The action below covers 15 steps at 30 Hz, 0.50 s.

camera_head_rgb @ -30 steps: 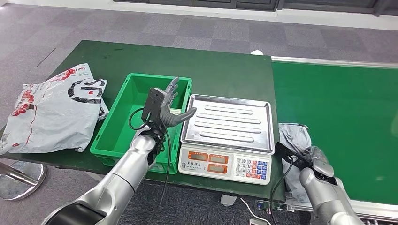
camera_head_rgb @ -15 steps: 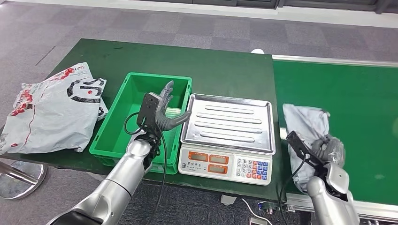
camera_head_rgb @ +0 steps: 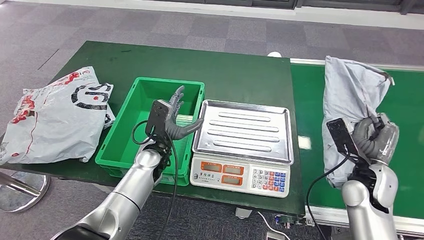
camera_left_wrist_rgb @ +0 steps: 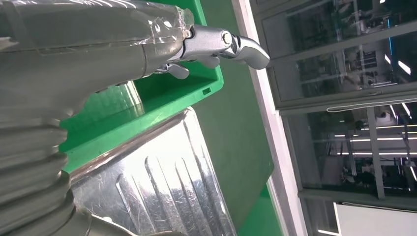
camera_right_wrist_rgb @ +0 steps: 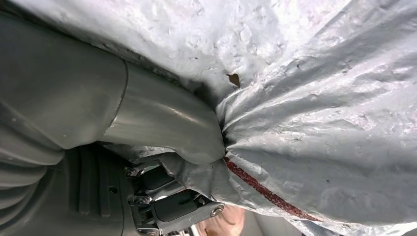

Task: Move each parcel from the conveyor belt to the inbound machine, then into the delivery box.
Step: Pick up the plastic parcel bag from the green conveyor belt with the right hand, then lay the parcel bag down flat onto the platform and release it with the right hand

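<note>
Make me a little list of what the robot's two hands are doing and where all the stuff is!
right hand: grips the grey parcel, lifted over the conveyor belt
left hand: holds nothing, fingers apart, above the green crate
weighing scale: steel tray bare, between crate and belt
white printed bag: lying on the green table, beside the crate
task stage: parcel picked up, not yet on the scale

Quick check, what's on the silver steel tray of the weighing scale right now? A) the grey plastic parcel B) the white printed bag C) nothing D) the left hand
C: the silver steel tray lies bare, while the right hand grips the grey plastic parcel above the green conveyor belt.
</note>
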Each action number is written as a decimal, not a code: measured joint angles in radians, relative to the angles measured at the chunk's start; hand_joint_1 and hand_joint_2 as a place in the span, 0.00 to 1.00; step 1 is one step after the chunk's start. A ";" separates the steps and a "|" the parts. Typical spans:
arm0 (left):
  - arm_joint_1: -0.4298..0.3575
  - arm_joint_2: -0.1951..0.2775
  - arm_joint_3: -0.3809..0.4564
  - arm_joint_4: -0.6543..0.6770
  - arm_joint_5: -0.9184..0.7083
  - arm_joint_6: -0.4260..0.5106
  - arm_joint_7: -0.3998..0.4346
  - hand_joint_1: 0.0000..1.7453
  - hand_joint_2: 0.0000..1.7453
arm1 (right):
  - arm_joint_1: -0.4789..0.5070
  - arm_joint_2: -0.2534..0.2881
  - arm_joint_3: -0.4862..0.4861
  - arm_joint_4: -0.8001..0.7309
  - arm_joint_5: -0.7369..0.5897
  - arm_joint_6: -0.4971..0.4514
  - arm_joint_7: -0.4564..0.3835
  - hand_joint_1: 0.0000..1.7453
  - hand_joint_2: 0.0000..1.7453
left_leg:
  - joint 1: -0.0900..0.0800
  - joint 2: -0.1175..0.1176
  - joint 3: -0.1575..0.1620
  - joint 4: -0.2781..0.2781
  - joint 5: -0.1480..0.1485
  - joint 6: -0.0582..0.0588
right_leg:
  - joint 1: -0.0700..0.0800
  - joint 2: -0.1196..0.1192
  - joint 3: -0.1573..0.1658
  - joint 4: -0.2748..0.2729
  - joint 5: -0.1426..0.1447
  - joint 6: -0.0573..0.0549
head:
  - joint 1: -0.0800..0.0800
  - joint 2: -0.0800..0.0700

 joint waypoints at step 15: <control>-0.012 -0.003 0.000 0.006 -0.002 0.000 -0.001 0.00 1.00 | -0.047 -0.013 0.052 0.009 -0.064 0.125 -0.021 1.00 1.00 | 0.000 0.003 -0.002 0.000 0.000 0.000 | 0.000 0.002 -0.001 0.000 0.001 0.000 | 0.000 0.000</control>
